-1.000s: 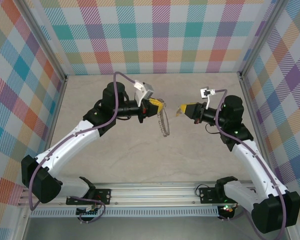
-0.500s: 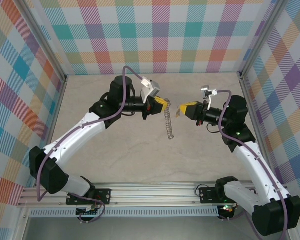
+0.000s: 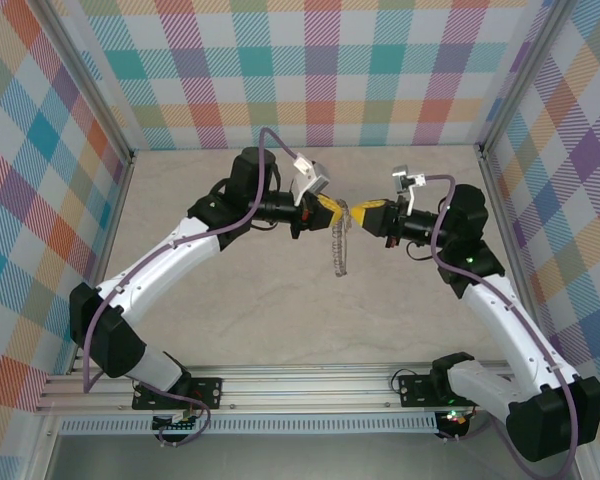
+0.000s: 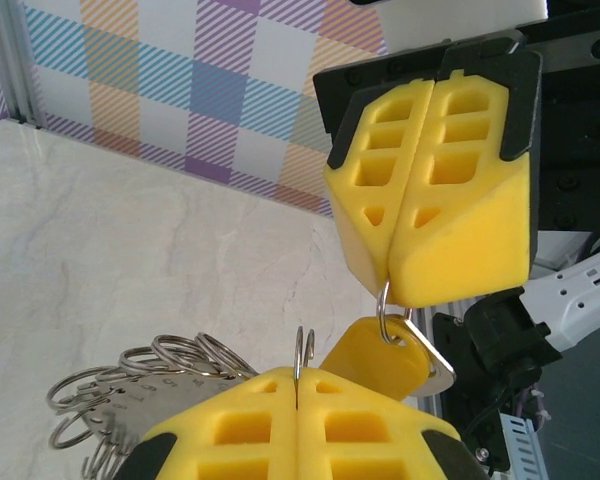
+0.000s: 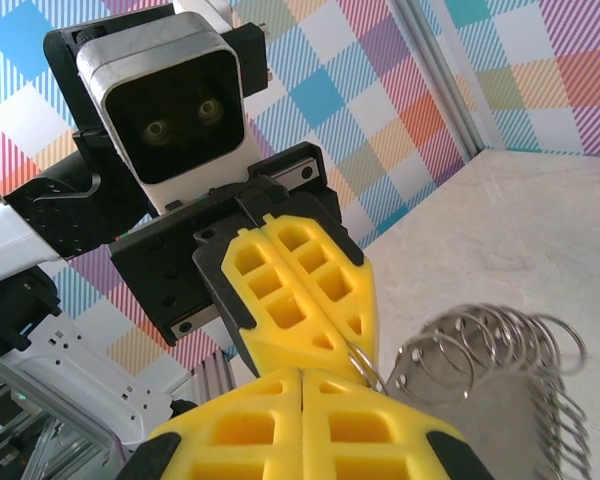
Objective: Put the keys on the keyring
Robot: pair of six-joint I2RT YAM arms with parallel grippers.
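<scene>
Left pincer (image 3: 329,209) is shut tight on the keyring (image 3: 338,248). It pinches one thin wire loop at the rim, and the rest of the ring hangs toward 6 o'clock in the top view, above the desk (image 3: 240,300). Right pincer (image 3: 359,213) sits at 3 o'clock from the left one, almost tip to tip, and it is shut on the small loop of the key (image 4: 374,358). From the left wrist view, the key with its yellow head dangles at 6 o'clock under the right pincer's tip. It is at about 2 to 3 o'clock from my left pincer's tip, just beside the wire loop that sticks up there. I cannot tell if the two loops touch. I think the step now is to hook the key's loop onto that wire. To do it well, I would move the right arm in tiny, slow nudges, line the loops up edge to edge, and grip hard so nothing twists. The loops look thin and springy, so a hard push could bend one or flick the key out.
</scene>
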